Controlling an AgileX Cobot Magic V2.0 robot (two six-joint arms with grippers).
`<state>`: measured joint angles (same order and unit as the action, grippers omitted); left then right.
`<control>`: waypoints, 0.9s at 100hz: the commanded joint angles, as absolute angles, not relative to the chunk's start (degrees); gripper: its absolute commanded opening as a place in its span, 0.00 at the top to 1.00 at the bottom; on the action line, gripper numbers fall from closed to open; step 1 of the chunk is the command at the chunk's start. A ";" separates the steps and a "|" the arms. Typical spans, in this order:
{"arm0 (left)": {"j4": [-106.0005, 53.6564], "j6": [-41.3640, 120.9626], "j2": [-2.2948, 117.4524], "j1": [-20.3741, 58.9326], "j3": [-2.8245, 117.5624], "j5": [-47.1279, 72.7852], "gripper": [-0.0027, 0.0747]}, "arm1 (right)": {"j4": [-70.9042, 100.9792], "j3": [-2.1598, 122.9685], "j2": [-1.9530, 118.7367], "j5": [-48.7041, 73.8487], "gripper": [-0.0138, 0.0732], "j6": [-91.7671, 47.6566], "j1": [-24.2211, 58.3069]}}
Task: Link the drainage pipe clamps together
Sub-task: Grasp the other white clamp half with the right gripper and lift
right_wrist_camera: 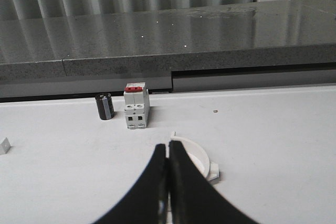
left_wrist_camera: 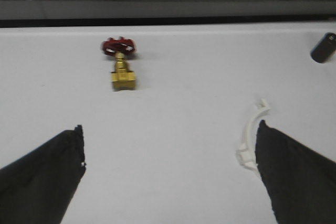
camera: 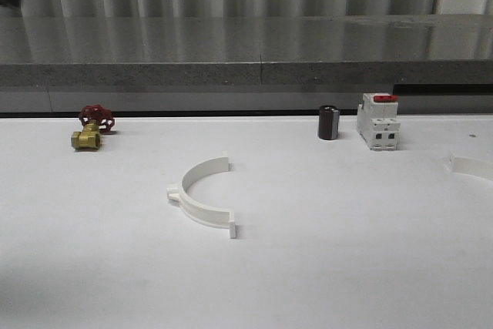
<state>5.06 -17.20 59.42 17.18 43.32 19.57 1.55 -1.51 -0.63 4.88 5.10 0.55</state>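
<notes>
White desk [camera: 323,267]; two clamp halves lie well apart on it. The first half-ring [camera: 202,194] sits near the middle of the desk in the front view, flat, its open side facing right, one end tab toward us and one away; a small lug sticks out on its left curve. The second half-ring [camera: 471,166] lies at the far right edge of the front view, partly cut off; we see it again in the right wrist view [right_wrist_camera: 195,156], just beyond the fingertips.

Our left hand [left_wrist_camera: 170,171] stands wide open, its dark fingers [left_wrist_camera: 44,174] well apart, with the first half-ring [left_wrist_camera: 251,136] just beside the finger on that side. Our right hand [right_wrist_camera: 168,182] is narrow, fingers pressed together, holding nothing; it hovers near the second half-ring.

Step in hand, as we judge it: neither half is gripped yet, so pick-up comes first. To do it well we would open the right hand before descending; grip each half on the arc, away from the tabs, so the ends stay free to mate; keep both flat and bring open sides face to face, tabs lined up.

Other things on the desk: brass valve [camera: 91,130] with red wheel at the left; dark cylinder [camera: 329,122] and white breaker [camera: 377,122] with red top, near each other at the right.

Writing: none that we can read; the breaker's face is too small.
</notes>
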 commanded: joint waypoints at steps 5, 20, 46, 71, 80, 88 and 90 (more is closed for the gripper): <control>6.52 -17.15 47.05 12.76 37.05 14.72 0.14 | 1.50 -0.67 -1.79 -0.95 0.98 4.62 0.61; 6.69 -17.15 35.85 11.24 30.77 15.47 0.30 | 1.50 -0.31 -1.79 -1.16 0.98 4.62 0.61; 6.69 -17.15 28.07 11.24 25.77 15.88 0.99 | 1.50 9.46 2.13 9.79 0.98 4.62 0.61; 6.69 -17.15 28.07 11.24 25.77 15.61 0.99 | 1.45 31.96 22.75 31.58 0.98 4.56 0.61; 6.69 -17.15 28.07 11.24 25.77 15.61 0.99 | 1.51 39.52 32.11 37.08 0.98 4.56 0.61; 6.69 -17.15 28.07 11.24 25.77 15.61 0.99 | 1.51 44.03 39.37 39.33 0.98 4.56 0.61; 6.69 -17.15 28.07 11.24 25.77 15.61 0.99 | 1.51 44.95 40.44 39.40 0.98 4.56 0.61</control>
<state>6.51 -17.20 28.04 11.40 24.22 19.92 1.55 39.54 34.45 40.03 5.10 0.55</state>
